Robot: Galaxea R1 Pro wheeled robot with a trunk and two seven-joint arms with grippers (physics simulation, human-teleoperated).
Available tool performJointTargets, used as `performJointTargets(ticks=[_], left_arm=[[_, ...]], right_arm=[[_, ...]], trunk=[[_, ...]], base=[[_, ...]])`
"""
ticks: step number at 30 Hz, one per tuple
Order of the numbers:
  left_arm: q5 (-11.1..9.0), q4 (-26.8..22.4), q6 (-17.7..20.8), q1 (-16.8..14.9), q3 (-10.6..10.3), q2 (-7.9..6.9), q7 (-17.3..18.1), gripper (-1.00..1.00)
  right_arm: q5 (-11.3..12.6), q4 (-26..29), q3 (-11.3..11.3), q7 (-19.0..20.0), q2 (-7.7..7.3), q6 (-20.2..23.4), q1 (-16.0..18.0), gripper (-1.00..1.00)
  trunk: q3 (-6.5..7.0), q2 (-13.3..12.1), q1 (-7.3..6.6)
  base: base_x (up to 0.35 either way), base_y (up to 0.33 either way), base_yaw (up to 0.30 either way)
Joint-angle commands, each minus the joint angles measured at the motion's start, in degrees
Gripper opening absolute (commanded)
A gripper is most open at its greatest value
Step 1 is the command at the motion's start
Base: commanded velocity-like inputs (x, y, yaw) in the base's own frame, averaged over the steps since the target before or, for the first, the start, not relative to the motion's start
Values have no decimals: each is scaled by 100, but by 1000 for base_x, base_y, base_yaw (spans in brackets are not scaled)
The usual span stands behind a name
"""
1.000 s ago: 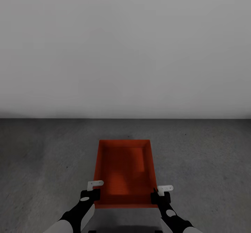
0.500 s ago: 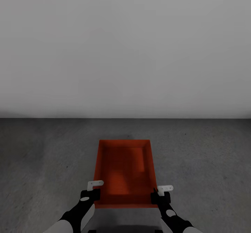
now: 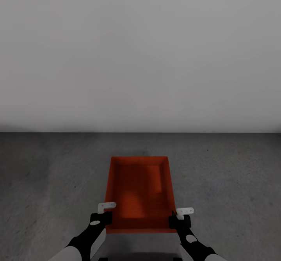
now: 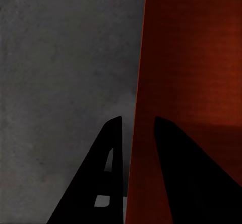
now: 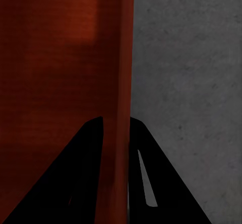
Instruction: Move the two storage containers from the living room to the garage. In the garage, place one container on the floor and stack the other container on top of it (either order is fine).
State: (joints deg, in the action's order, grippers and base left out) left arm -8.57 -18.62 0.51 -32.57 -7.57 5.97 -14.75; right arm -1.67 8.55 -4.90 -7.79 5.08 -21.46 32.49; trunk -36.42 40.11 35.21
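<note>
The left gripper (image 3: 104, 218) is clamped on the near left corner of the storage container (image 3: 138, 190), one finger inside the wall and one outside. The right gripper (image 3: 178, 221) pinches the near right corner the same way. The red-orange, empty bin is held between both arms over the floor (image 3: 50, 183), dark mottled concrete. Beyond it rises a plain white wall (image 3: 140, 54).
</note>
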Motion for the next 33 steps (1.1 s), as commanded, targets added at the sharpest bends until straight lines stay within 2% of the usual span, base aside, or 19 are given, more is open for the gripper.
performJointTargets(ticks=[1, 12, 33], left_arm=[[-48, 5, 10, -3, 106, -53, -72, -100], [-46, 7, 19, -3, 107, -58, -72, -100], [-41, 4, 46, -3, 116, -44, -73, -100]], right_arm=[[14, 11, 164, -75, -16, -28, 3, -100], [16, 10, 165, -80, -8, -33, 3, -100], [10, 14, 165, -76, -16, -32, 3, -100]], trunk=[[-2, 4, 1], [70, 4, 1], [76, 4, 1]], base=[[0, 0, 0], [0, 0, 0], [0, 0, 0]])
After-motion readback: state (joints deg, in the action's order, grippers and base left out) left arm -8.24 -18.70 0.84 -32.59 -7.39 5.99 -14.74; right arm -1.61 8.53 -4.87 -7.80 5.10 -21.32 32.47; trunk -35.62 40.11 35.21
